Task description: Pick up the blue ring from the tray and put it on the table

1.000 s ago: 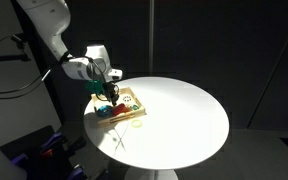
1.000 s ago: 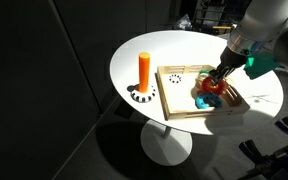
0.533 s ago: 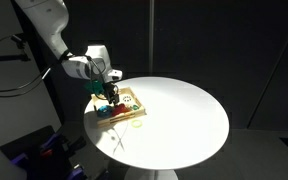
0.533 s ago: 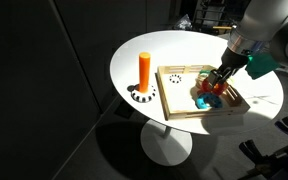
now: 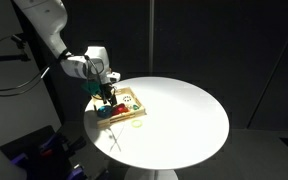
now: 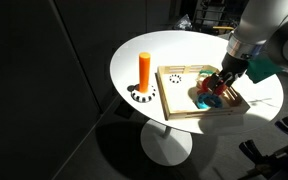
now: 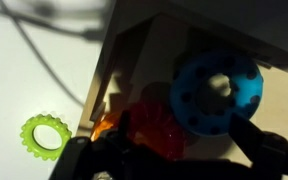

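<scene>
The blue ring [image 7: 216,90] lies flat inside the light-wood tray [image 7: 134,60], touching a red piece [image 7: 149,125]. My gripper [image 7: 174,152] hangs just above them, open, its dark fingers [image 7: 274,150] standing wide on either side; nothing is held. In both exterior views the gripper [image 5: 107,97] [image 6: 222,85] points down into the tray [image 5: 124,112] [image 6: 181,95], which sits near the edge of the round white table [image 5: 184,115] [image 6: 149,45]. A teal patch of the ring [image 6: 202,101] shows beside the fingers.
A small green toothed ring [image 7: 44,137] lies on the table just outside the tray. An upright orange cylinder [image 6: 144,70] stands on a black-and-white base [image 6: 140,96] beside the tray. A pale dotted ring [image 6: 176,78] lies in the tray's far part.
The jaws have opened wide over the blue ring and red piece in the tray. The arm has barely moved.
</scene>
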Controlling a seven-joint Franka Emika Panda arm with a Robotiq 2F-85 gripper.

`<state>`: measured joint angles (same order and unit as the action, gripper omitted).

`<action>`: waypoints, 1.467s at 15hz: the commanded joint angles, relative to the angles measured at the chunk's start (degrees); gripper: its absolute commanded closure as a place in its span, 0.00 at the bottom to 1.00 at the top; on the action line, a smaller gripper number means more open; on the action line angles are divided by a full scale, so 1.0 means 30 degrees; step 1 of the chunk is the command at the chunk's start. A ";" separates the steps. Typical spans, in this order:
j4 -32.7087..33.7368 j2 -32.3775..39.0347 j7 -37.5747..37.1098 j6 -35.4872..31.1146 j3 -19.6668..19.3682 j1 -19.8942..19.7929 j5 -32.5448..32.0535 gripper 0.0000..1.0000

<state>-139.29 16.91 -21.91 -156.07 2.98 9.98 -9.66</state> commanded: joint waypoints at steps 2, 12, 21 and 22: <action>0.0001 -0.0030 -0.0227 0.0688 -0.0492 0.0531 0.0193 0.00; 0.0194 0.0968 0.0035 -0.0279 -0.0357 0.0516 0.0869 0.00; 0.0381 0.1689 -0.0025 -0.1120 -0.0595 0.0803 0.1643 0.58; 0.0421 0.1564 -0.0023 -0.1050 -0.0645 0.0839 0.1622 0.67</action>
<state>-139.18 21.56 -22.12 -159.34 2.18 11.22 -6.01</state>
